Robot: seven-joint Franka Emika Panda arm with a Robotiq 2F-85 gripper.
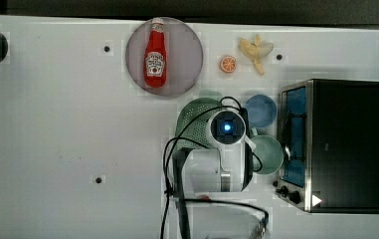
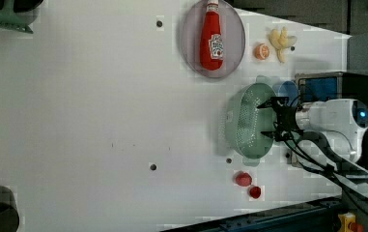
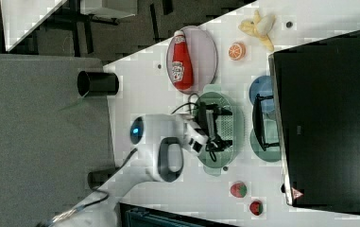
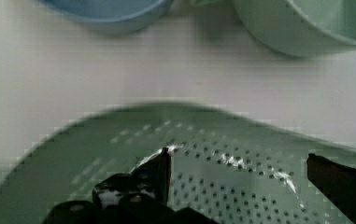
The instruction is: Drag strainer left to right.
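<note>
Hovering spread fingers point(image 4: 166, 170) over strainer point(image 2: 247, 121); mugs point(image 1: 260, 110), toaster oven point(image 1: 346, 144) just beside.

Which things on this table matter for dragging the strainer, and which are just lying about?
Belongs to the job:
strainer
gripper, open, over the strainer

Just lying about:
ketchup bottle on a plate
orange half
peeled banana
blue mug
green mug
toaster oven
two strawberries
</note>
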